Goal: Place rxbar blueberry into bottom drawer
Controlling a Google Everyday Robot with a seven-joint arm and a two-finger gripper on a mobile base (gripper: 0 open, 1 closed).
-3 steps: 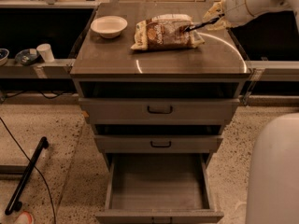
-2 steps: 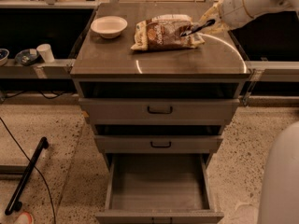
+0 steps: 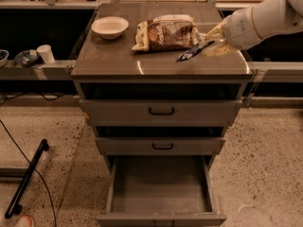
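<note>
nearest, at 6 o'clock in the view, the bottom drawer [image 3: 161, 193] is standing pulled open, showing a plain grey floor with nothing lying in it; its front lip is being cut off by the lower edge. above it two shallower drawers are sitting, the middle drawer [image 3: 128, 145] and the top drawer [image 3: 118, 111], each with one black handle, so three drawers and three handles in all. the dark gaps over those two are hiding whatever is inside.

at 8 o'clock on the floor one black bar [image 3: 26, 178] is lying beside a thin cable.

on the worktop [image 3: 118, 63], toward 3 o'clock, the hand [image 3: 209, 42] is pinching the one rxbar blueberry [image 3: 191, 52] by its far end, which the fingers are covering. the bar is slanting down toward the worktop, well outside the drawer; whether its low tip is touching the surface cannot be told, and its print is too small to read. the white arm [image 3: 265, 20] is running off the right edge.

just beyond the bar one crinkled snack bag [image 3: 163, 32] is lying, and at 10 o'clock one white bowl [image 3: 110, 26] is sitting.
</note>
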